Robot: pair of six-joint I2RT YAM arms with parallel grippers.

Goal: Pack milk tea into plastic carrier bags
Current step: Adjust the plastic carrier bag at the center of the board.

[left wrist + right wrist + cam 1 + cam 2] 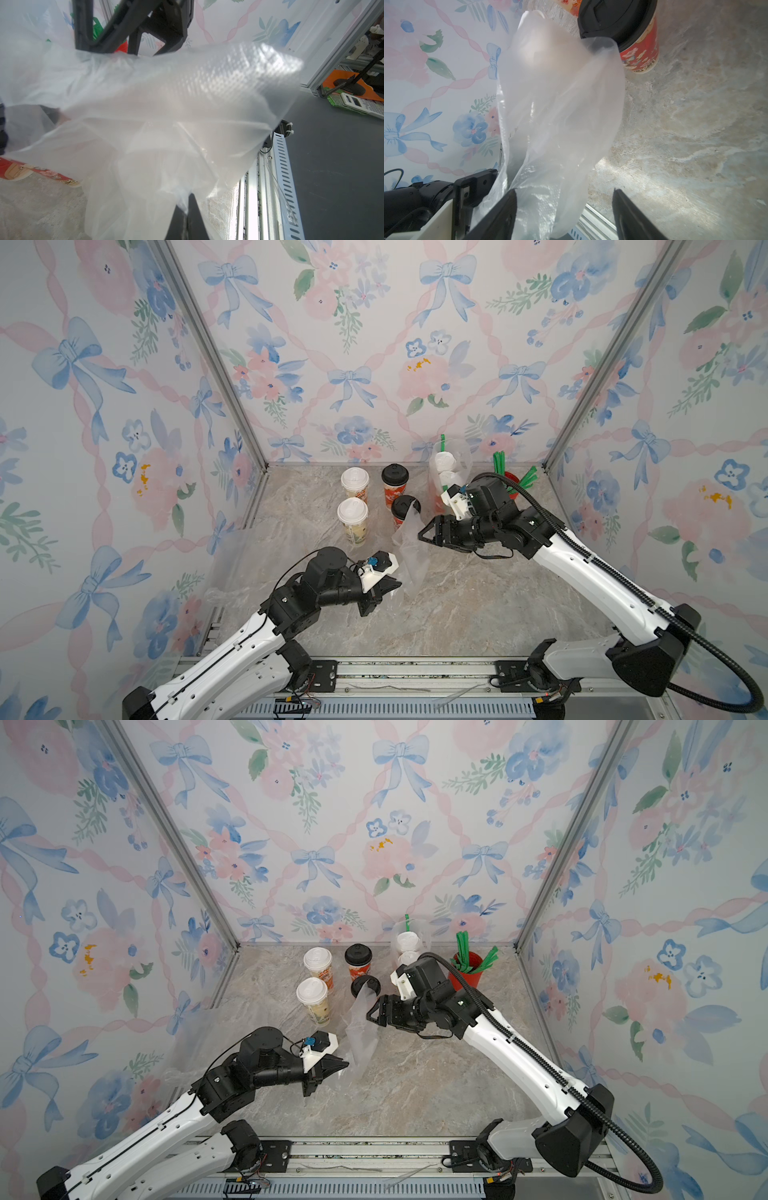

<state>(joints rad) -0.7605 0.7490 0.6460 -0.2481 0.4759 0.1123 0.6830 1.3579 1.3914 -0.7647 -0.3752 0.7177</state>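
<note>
My left gripper (397,584) (186,207) is shut on the lower edge of a clear plastic carrier bag (409,556) (166,114). The bag rises toward a black-lidded red milk tea cup (405,510) (623,25) and hangs in the air in front of its lid. My right gripper (426,531) (564,190) stands open beside the bag's upper part (560,104). Film hangs between its jaws against one finger (508,207). A second black-lidded cup (395,485) and two cream-printed, white-lidded cups (354,485) (352,518) stand behind. Another bag (451,472) at the back holds two white-lidded cups.
A red cup of green straws (513,481) stands at the back right, behind my right wrist. More faint clear plastic (226,568) lies along the left wall. Metal frame posts mark the back corners, and a rail (415,672) runs along the table's front edge.
</note>
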